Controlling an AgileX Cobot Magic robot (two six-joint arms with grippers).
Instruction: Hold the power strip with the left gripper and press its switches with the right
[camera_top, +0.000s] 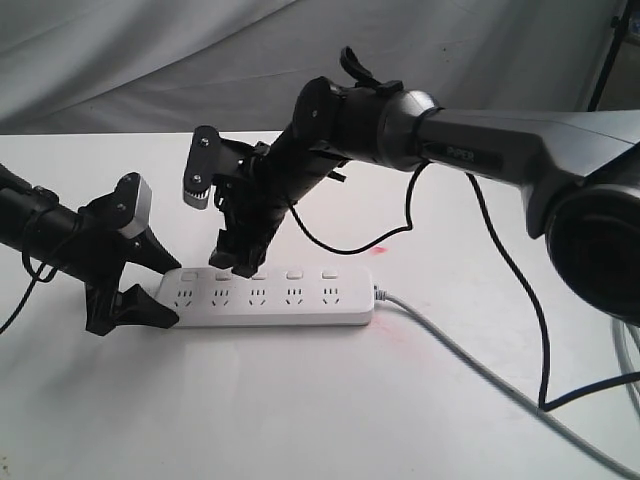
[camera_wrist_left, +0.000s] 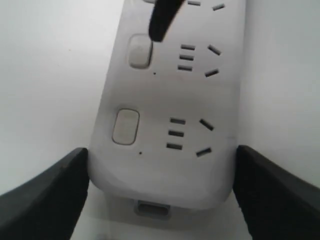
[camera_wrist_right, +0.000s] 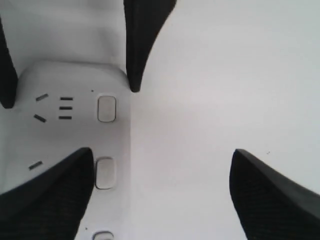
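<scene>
1. A wrinkled pale cloth (camera_top: 150, 60) is hanging across the back of the room. A plain white table (camera_top: 300, 420) is filling everything below it.
2. At the left, the left gripper (camera_wrist_left: 162, 149) is clasping the left end of the strip (camera_top: 270, 312). Its two pointed fingers are pressing against the strip's long sides, one on each.
3. The strip is lying flat on the table, a little left of the middle, with its sockets facing up. The switches (camera_top: 294, 273) are running in a row along its far edge.
4. The right gripper (camera_wrist_right: 161, 152) is hanging over the strip's left half with its jaws spread wide, holding nothing. One finger is pointing down at the switch row, around the second switch from the left end; whether it is touching cannot be told. The other finger is standing over bare table beyond the far edge.
5. A grey cord (camera_top: 480, 365) is trailing from the strip's right end toward the near right corner. A faint pink smudge (camera_top: 380, 248) is showing on the table just behind that end.
6. At the right, a black cable (camera_top: 540, 330) is drooping from the thick grey arm down to the table.
</scene>
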